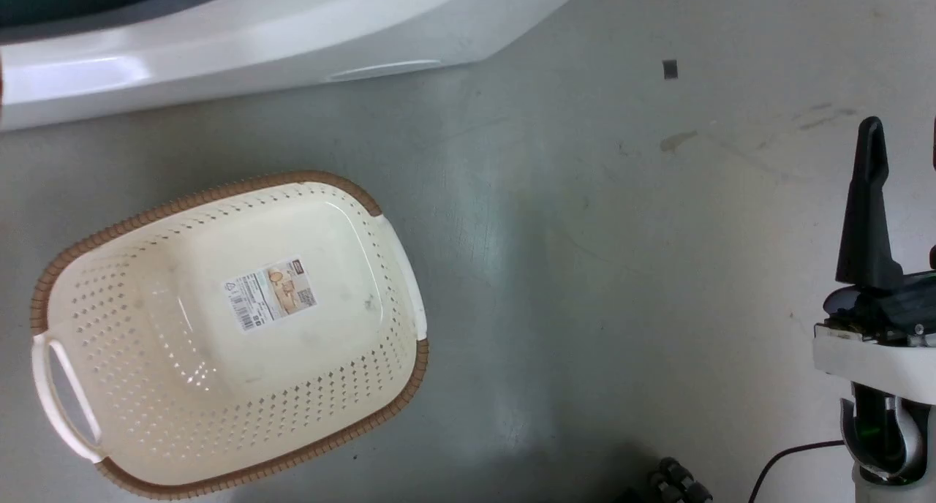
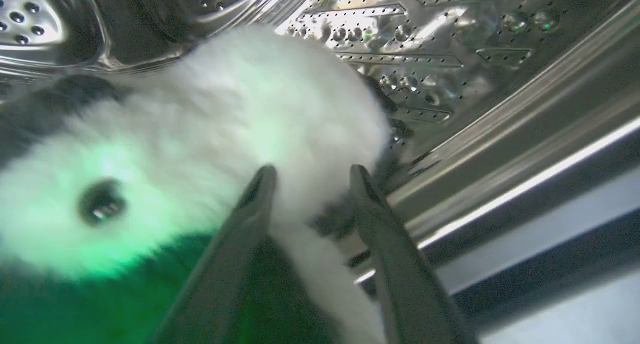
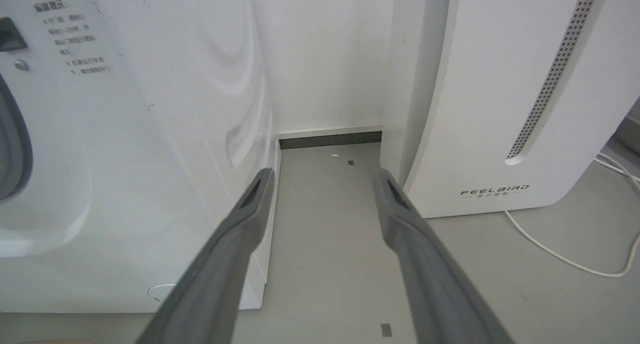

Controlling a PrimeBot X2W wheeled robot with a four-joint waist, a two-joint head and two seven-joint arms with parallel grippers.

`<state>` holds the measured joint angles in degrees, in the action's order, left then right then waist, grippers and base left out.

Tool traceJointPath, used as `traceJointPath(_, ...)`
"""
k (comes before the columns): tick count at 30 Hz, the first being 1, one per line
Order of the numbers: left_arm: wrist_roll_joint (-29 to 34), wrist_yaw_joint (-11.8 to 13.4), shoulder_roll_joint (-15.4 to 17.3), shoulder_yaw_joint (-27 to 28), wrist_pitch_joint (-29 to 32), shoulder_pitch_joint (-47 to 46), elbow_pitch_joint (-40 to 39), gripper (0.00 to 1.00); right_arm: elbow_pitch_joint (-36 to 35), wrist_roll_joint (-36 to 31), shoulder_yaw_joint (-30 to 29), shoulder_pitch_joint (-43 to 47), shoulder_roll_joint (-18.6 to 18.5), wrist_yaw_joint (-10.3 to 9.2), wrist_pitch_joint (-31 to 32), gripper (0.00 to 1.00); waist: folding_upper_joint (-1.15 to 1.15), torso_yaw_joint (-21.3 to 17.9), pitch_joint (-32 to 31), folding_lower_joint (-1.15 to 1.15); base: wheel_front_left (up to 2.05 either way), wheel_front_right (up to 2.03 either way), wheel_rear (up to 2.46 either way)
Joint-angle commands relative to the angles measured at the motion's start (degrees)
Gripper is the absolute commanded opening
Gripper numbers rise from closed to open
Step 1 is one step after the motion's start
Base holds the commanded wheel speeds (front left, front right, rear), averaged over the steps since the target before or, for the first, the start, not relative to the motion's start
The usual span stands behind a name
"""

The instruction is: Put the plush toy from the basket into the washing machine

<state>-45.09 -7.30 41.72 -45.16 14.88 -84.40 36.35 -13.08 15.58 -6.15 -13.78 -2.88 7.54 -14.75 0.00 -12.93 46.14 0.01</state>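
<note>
Two fingers of the left gripper (image 2: 311,174) straddle the toy (image 2: 240,129) at the washer drum's (image 2: 425,59) front edge, clamped or loose I cannot tell; snagged fur could drag it out.

Head view: high up, facing steeply down at the floor (image 1: 585,284); basket (image 1: 146,320) lower left, base of the washer (image 1: 219,50) along the top edge.
Left wrist view: very near, inside the steel drum (image 2: 450,44), looking along the left claw (image 2: 312,169) at the panda (image 2: 250,109); blurred.
Right wrist view: low, facing level along the right claw (image 3: 324,174) into the gap between washer and white appliance (image 3: 500,109), toward the wall (image 3: 325,59).
Shared: washer front and grey floor, head and right wrist views.
</note>
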Motion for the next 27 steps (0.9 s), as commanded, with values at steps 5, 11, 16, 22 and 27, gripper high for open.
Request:
traceJointPath(5, -0.9, -0.2, -1.2, -2.7, -9.1, 4.8, 3.6, 1.0, 0.8, -0.7, -1.0, -0.6, 0.0, -0.05, -0.3, 1.0, 0.0, 2.1, -6.0, -0.01, 0.0, 0.0, 0.0)
traceJointPath(11, -2.7, -0.2, -3.8, -2.3, -17.4, 9.5, 7.2, 1.0, 1.8, -3.3, -0.9, 0.6, 0.0, -0.05, -0.3, 1.0, 0.0, 3.9, -12.4, -0.01, 0.0, 0.0, 0.0)
traceJointPath(16, -2.4, 1.5, -6.9, -2.3, -26.5, 15.8, 8.9, 1.0, 2.9, -5.5, -1.0, 2.3, 0.0, -0.05, -0.3, 1.0, 0.0, 6.5, -19.4, -0.01, 0.0, 0.0, 0.0)
traceJointPath(22, -1.9, 6.2, -9.7, 0.8, -29.8, 24.8, 4.6, 1.0, 4.1, -7.5, -1.2, 5.2, 0.0, -0.05, -0.3, 1.0, 0.0, 9.6, -26.6, -0.01, 0.0, 0.0, 0.0)
traceJointPath(27, 2.7, 12.2, -10.4, 10.0, -29.9, 36.3, -9.3, 1.0, 4.8, -8.6, -1.5, 7.4, 0.0, -0.05, -0.3, 1.0, 0.0, 11.8, -30.9, -0.01, 0.0, 0.0, 0.0)
